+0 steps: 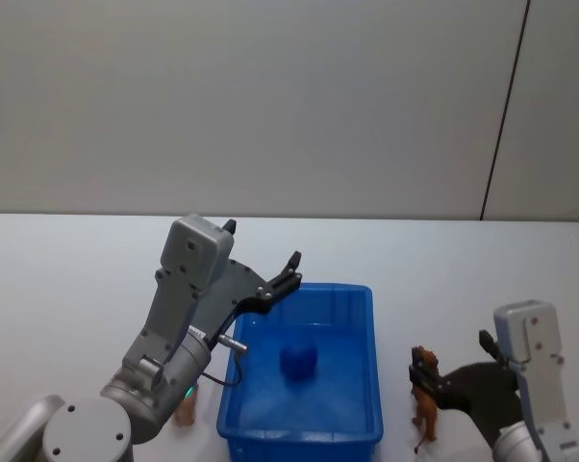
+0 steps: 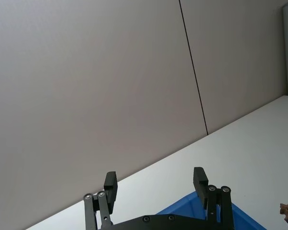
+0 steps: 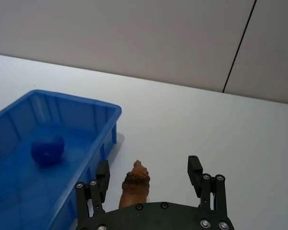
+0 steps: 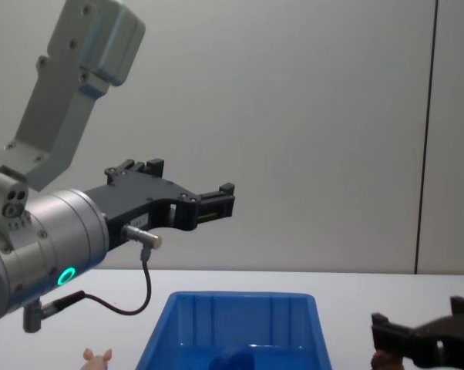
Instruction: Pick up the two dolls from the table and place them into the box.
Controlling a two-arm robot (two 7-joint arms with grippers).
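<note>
Jaws of right gripper (image 3: 149, 164) spread behind away-facing doll (image 3: 135, 185).

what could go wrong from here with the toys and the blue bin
1. The open right tool straddles a brown animal figure that stands on thin legs beside the box. A skewed close might tip it or push it against the wall.
2. The pink doll lies on the table left of the box, partly hidden under the left arm, while the open left tool hangs high above. It may get missed or bumped.
</note>
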